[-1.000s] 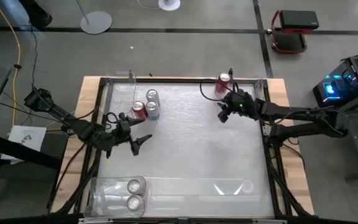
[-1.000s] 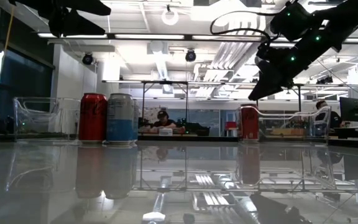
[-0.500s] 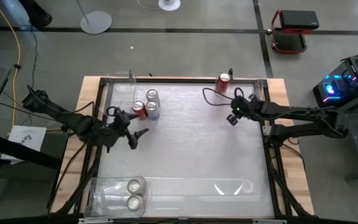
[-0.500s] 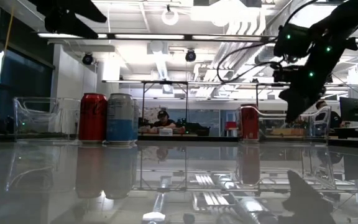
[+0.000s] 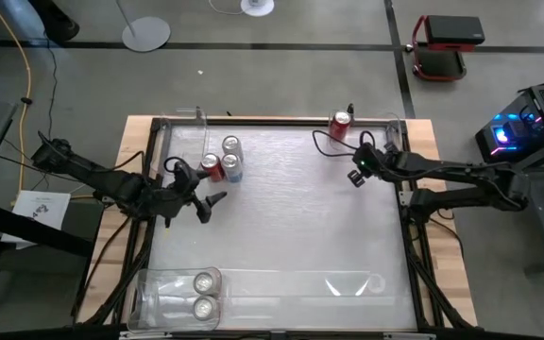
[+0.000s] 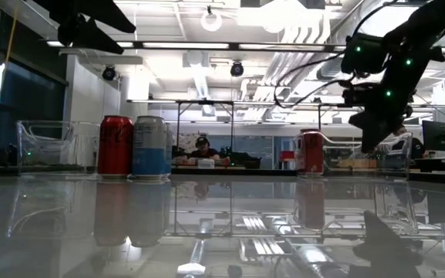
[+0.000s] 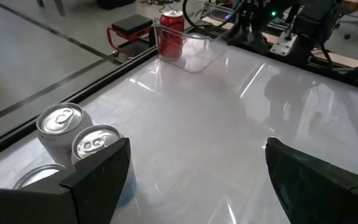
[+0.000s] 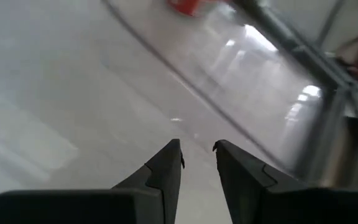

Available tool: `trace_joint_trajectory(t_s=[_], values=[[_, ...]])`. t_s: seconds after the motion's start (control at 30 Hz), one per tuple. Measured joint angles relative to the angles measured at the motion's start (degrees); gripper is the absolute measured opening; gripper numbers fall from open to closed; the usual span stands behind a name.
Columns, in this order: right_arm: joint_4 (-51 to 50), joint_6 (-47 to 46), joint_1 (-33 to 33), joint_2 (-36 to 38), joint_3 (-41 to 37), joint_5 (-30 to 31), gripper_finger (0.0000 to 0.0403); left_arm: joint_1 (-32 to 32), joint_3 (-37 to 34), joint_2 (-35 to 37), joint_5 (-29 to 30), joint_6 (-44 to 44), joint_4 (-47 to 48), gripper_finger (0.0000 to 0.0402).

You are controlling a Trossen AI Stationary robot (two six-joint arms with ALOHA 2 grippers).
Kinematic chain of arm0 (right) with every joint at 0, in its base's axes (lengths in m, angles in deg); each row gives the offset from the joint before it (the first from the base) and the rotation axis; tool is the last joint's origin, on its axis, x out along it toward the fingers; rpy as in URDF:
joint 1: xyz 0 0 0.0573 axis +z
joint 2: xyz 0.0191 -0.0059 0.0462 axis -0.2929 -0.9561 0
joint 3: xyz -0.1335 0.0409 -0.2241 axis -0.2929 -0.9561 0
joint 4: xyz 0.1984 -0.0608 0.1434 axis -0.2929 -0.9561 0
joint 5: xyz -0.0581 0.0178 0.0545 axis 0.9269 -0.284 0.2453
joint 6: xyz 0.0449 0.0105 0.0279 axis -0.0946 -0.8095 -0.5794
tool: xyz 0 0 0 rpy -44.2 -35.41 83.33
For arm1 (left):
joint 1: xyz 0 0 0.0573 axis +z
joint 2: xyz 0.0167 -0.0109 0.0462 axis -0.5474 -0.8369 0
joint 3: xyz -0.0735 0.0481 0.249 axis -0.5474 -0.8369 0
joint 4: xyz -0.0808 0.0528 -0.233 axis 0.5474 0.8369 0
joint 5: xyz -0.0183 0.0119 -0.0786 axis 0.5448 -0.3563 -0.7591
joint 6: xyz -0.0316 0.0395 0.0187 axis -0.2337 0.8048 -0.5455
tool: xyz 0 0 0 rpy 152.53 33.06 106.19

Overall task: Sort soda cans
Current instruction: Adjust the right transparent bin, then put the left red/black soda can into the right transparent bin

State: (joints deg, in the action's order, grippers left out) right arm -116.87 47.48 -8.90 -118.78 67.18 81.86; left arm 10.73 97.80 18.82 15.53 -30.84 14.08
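Observation:
Three soda cans stand upright together at the far left: a red one [image 5: 212,167] [image 6: 115,146] and two silver ones [image 5: 231,146] [image 5: 233,166] [image 6: 150,146]. My left gripper [image 5: 201,187] [image 7: 191,162] hovers open just near of them, with the can tops [image 7: 59,121] [image 7: 95,143] beside one finger. A lone red can [image 5: 339,124] [image 7: 171,35] [image 6: 311,152] stands at the far right inside a clear bin. Two silver-topped cans [image 5: 203,281] [image 5: 202,307] sit in a clear bin at the near left. My right gripper [image 5: 355,177] [image 8: 197,146] [image 6: 373,135] hangs slightly open above bare table, near of the lone red can.
A long clear bin [image 5: 348,283] lies along the near edge. Another clear bin [image 6: 49,143] stands at the far left corner, and one [image 6: 358,154] at the far right. A metal frame [image 5: 406,189] borders the table. The middle of the glossy tabletop [image 5: 291,217] is bare.
My right gripper has drawn away from the lone red can toward the table's right edge. My left gripper has shifted a little toward the far edge, closer to the group of three cans, staying open. No can has moved.

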Motion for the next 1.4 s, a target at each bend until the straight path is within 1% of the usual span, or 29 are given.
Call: trace_joint_trajectory(t_s=[0.13, 0.23, 0.27, 0.37, 0.43, 0.5, 0.6, 0.67, 0.77, 0.87, 1.03, 1.13, 1.3, 1.4], values=[[0.17, -1.36, 3.43, 0.02, 1.43, -5.12, 0.0098, 0.30, 0.00, 0.00, -2.32, -0.19, 0.00, 0.0349], [3.47, -1.74, 6.55, 0.02, 2.27, -5.02, 0.0098, 2.31, 0.40, 0.02, -4.09, -2.39, 1.43, 0.0349], [5.68, -1.59, 7.58, 0.02, 2.29, -5.01, 0.0098, 3.65, 1.15, 0.02, -5.66, -2.95, 3.57, 0.0349], [13.12, 0.76, 10.26, 0.02, 2.31, -4.97, 0.0098, 8.99, 5.26, -0.48, -13.49, -2.05, 11.57, 0.0349], [17.64, 2.86, 11.63, 0.02, 2.31, -4.91, 0.0098, 12.58, 8.49, -1.37, -19.13, 3.74, 16.67, 0.0349], [21.08, 4.39, 12.64, 0.02, 2.31, -4.89, 0.0098, 15.77, 11.93, -2.85, -24.37, 11.95, 19.29, 0.0349], [23.64, 5.89, 13.63, 0.02, 2.31, -4.85, 0.0098, 20.48, 16.43, -6.26, -33.06, 25.11, 23.47, 0.0349], [24.37, 6.26, 14.08, 0.02, 2.22, -4.84, 0.0098, 23.69, 19.10, -9.54, -36.95, 32.38, 28.43, 0.0349], [25.16, 6.25, 14.61, 0.04, 1.45, -4.86, 0.0098, 29.13, 22.35, -14.93, -38.00, 37.40, 36.30, 0.0349], [25.23, 5.47, 15.17, 0.03, 0.43, -4.87, 0.0098, 34.58, 23.91, -19.77, -37.99, 40.89, 39.90, 0.0349], [25.23, 3.71, 16.53, 0.02, -0.80, -4.93, 0.0098, 42.24, 24.63, -25.18, -40.44, 48.12, 38.48, 0.0349], [25.04, 2.78, 17.83, 0.02, -0.81, -5.00, 0.0098, 45.88, 24.63, -27.16, -40.62, 51.59, 37.57, 0.0349], [25.07, 2.80, 20.45, 0.02, -0.81, -5.02, 0.0098, 49.90, 24.63, -29.36, -40.69, 54.93, 36.26, 0.0349], [25.07, 2.80, 21.65, 0.02, -0.81, -5.02, 0.0098, 51.26, 23.85, -30.25, -43.16, 56.38, 35.71, 0.0349]])
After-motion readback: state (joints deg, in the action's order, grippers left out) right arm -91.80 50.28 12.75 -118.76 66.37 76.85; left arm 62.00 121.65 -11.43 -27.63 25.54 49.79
